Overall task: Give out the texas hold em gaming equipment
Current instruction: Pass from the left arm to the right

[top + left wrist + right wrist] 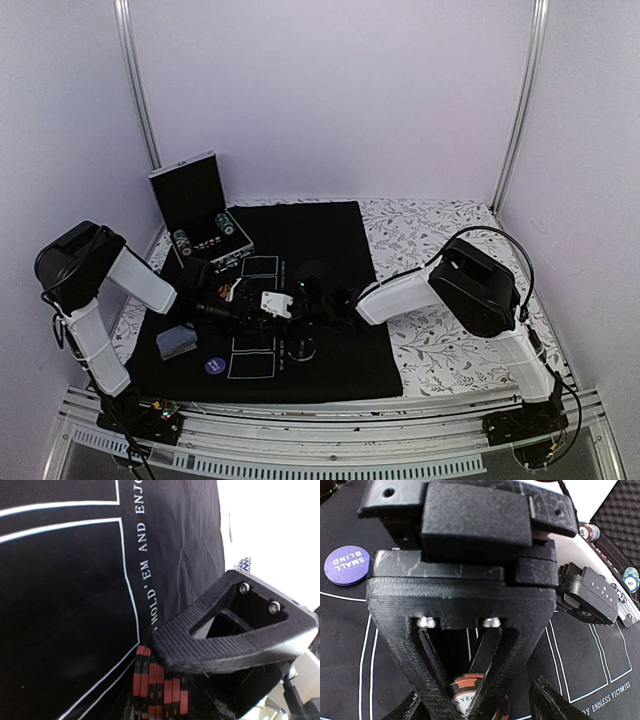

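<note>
Over the middle of the black printed felt mat (60, 605), the left gripper (170, 680) is clamped on a red-and-black striped poker-chip stack (150, 690) whose long axis points end-on at the right gripper (480, 707), which stands open either side.

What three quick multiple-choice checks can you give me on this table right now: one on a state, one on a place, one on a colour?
1. The metal case is: A shut; B upside down; C open, lid raised.
2. The purple Small Blind disc lies: A on the black mat; B inside the case; C off the table.
3. The chip stack seen from the left wrist has edges striped: A green and white; B red and black; C blue and yellow.

1 C: its lid stands upright at the back left.
2 A: it lies flat on the mat near the front edge.
3 B: red and black bars alternate along the stack.
</note>
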Tool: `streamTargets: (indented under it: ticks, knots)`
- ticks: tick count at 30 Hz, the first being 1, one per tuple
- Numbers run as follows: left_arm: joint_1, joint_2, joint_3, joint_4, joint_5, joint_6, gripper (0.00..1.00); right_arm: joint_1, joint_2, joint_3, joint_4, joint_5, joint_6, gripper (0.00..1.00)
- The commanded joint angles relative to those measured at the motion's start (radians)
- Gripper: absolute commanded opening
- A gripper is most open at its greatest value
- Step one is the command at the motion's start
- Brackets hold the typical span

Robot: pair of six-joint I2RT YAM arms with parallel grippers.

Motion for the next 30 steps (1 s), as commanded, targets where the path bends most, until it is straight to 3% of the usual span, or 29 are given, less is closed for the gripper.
streamTargets:
  ticks: [1,6,16,20,30]
  knots:
    - [0.008,0.015,-0.004,0.012,-0.003,0.008,0.21,-0.003,0.018,-0.006,-0.122,-0.02,-0.035,0.65]
    - [0.008,0.025,0.001,0.006,-0.003,0.016,0.22,-0.018,0.005,0.005,-0.184,-0.063,-0.044,0.58]
    - [0.008,0.024,0.006,-0.01,-0.004,0.029,0.22,-0.031,0.021,0.036,-0.227,-0.058,-0.03,0.56]
    - [0.008,0.021,0.006,-0.016,-0.008,0.032,0.23,-0.032,0.026,0.047,-0.239,-0.059,-0.024,0.42]
    - [0.007,-0.003,0.032,-0.111,-0.073,0.078,0.34,-0.032,0.014,0.048,-0.247,-0.046,-0.004,0.28]
